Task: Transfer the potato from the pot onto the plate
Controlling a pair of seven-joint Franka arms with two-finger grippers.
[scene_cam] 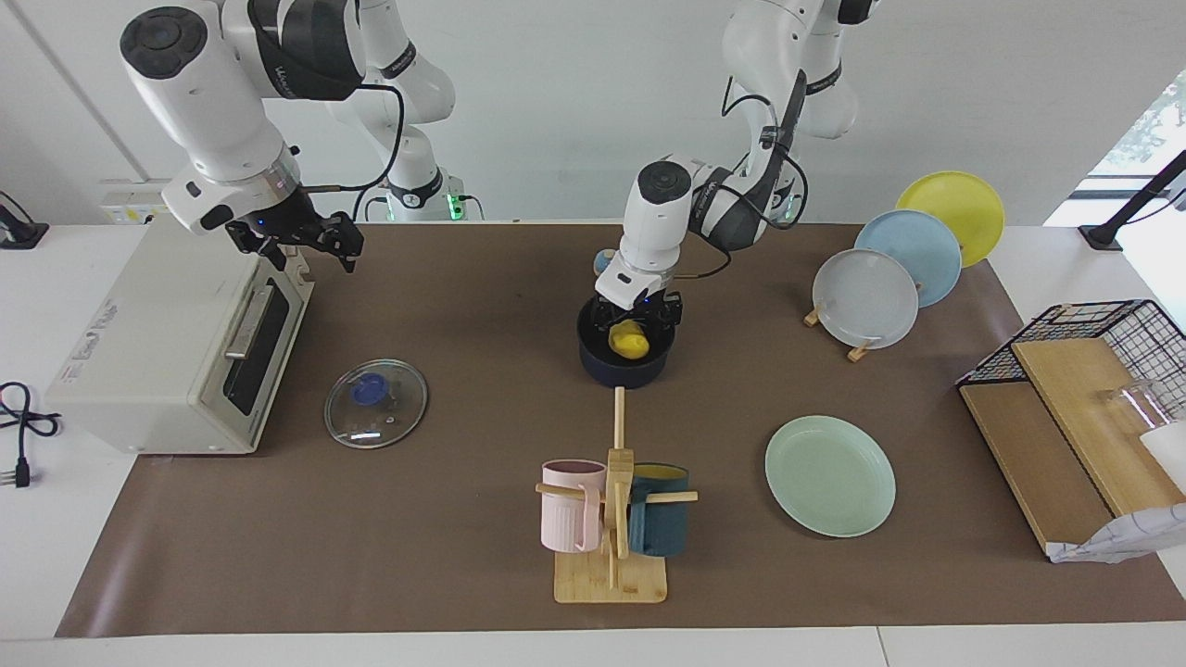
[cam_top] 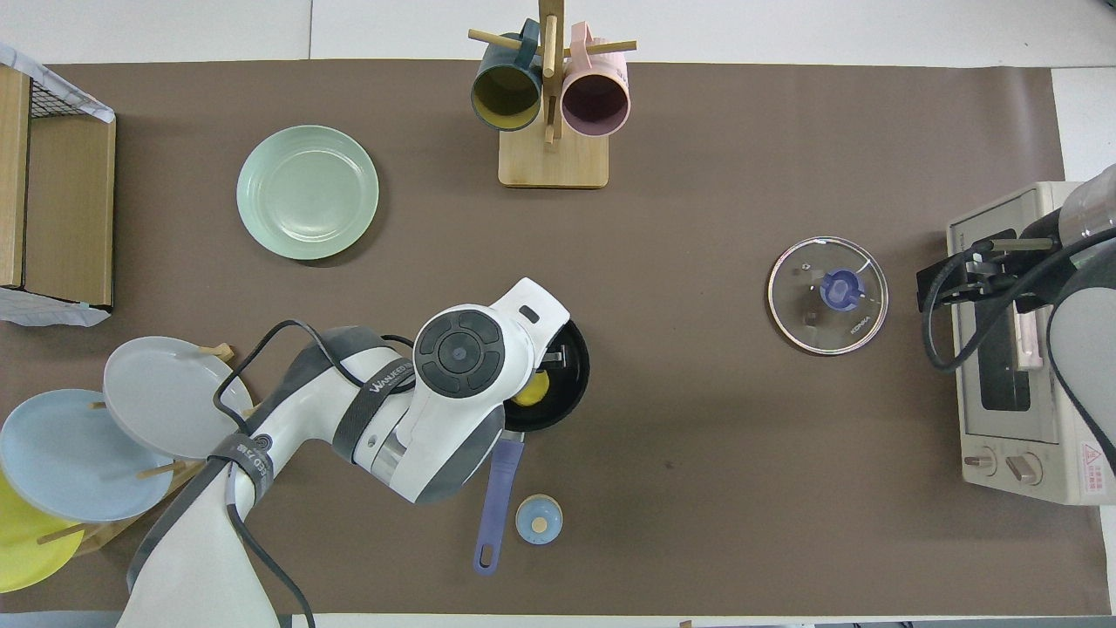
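Two hands, both with fingers apart.

1. Small pale-blue round knob with a tan centre (cam_top: 539, 520): closest to the robots, just beside the end of the pot's handle.
2. Three round plates on a wooden stand, toward the left arm's end: pale grey-white (scene_cam: 864, 298), light blue (scene_cam: 913, 255), yellow (scene_cam: 954, 213), propped on edge and overlapping.
3. Dark navy-blue round saucepan (scene_cam: 623, 371): mid-tabletop, uncovered, black inside, long blue handle (cam_top: 494, 506) pointing toward the robots.
4. Small bright yellow oval potato (scene_cam: 631, 342): lying inside the saucepan, partly covered from above by the left arm.
5. Left hand (scene_cam: 635, 326): lowered into the saucepan's mouth, fingers spread to either side of the potato. Contact with it cannot be told.
6. Right hand (scene_cam: 315, 250): waiting in the air over the top front edge of the toaster oven, fingers spread, holding nothing.
7. Cream box-shaped toaster oven (scene_cam: 157, 343): at the right arm's end of the tabletop.
8. Round clear glass lid with a blue knob (scene_cam: 375, 403): flat on the brown mat, just beside the oven, well apart from the saucepan.
9. Black wire basket with wooden boards (scene_cam: 1103, 324): at the left arm's end.
10. Pale mint-green round plate (scene_cam: 829, 474): flat on the mat, farther from the robots than the saucepan, toward the left arm's end, nothing on it.
11. Wooden mug stand (scene_cam: 611, 565): farthest out, carrying a pink ribbed mug (scene_cam: 572, 505) and a dark teal mug (scene_cam: 660, 523).
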